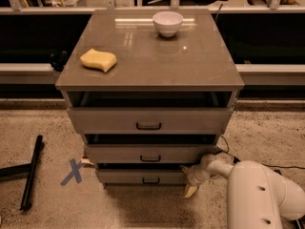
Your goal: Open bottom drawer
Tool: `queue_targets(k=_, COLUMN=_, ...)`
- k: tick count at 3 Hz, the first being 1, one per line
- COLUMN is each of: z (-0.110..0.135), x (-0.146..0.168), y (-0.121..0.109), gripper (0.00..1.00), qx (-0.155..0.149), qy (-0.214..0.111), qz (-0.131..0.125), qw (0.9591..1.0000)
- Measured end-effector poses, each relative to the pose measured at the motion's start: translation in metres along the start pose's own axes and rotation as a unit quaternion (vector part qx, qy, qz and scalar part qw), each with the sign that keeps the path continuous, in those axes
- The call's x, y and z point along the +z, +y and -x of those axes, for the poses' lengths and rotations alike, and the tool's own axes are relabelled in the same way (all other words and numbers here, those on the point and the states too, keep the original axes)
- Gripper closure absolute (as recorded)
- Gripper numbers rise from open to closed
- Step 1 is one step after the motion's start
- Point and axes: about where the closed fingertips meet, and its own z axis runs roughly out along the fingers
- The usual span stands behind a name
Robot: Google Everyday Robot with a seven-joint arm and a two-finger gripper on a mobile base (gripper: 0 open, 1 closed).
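Observation:
The bottom drawer (125, 177) is the narrowest, lowest front of the grey-beige cabinet, with a small black bar handle (151, 180) at its centre. A dark gap shows above its front. My gripper (191, 178) is low at the drawer's right end, right of the handle, close against the drawer's right corner. My white arm (257, 192) reaches in from the lower right. Whether the gripper touches the drawer is hidden.
The middle drawer (150, 153) and top drawer (148, 120) stick out a little. On the cabinet top sit a white bowl (167, 23) and a yellow sponge (98, 60). A black bar (31, 171) and a blue tape X (72, 171) lie on the floor at left. A cable (228, 152) runs right.

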Motion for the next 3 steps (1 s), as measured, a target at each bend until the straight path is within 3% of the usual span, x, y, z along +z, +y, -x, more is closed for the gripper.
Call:
queue_targets(k=1, z=-0.006, x=-0.01, y=0.001, gripper=0.41, qx=0.002, qy=0.011, qz=-0.01, qw=0.9999)
queue_targets(k=2, z=-0.002, x=-0.019, y=0.024, gripper=0.64, qx=-0.001, qy=0.024, qz=-0.008, qw=0.9997)
queue_targets(k=3, z=-0.001, x=-0.021, y=0.024, gripper=0.88, qx=-0.001, qy=0.024, qz=-0.008, qw=0.9997)
